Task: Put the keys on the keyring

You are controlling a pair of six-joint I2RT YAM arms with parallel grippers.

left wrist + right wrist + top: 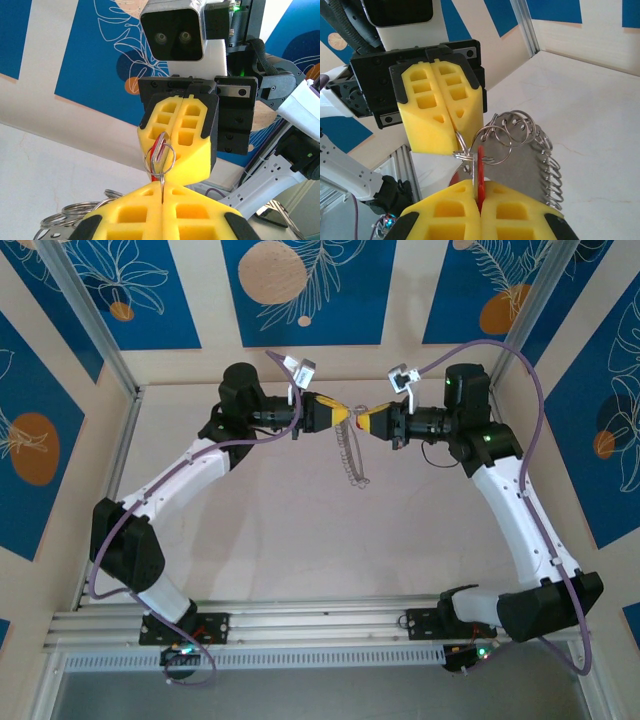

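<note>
Left of centre in the overhead view, the left gripper [341, 416] is pinching fully shut on the top loop of the silver metal keyring [350, 455]. It is holding it up off the pale bench [250, 520], so the linked wire rings are dangling free. Just right of it, tip to tip, the right gripper [367, 425] is clamping shut on the tiny red key [480, 172], presenting its pale stem at that loop. Threading looks under way.
</note>
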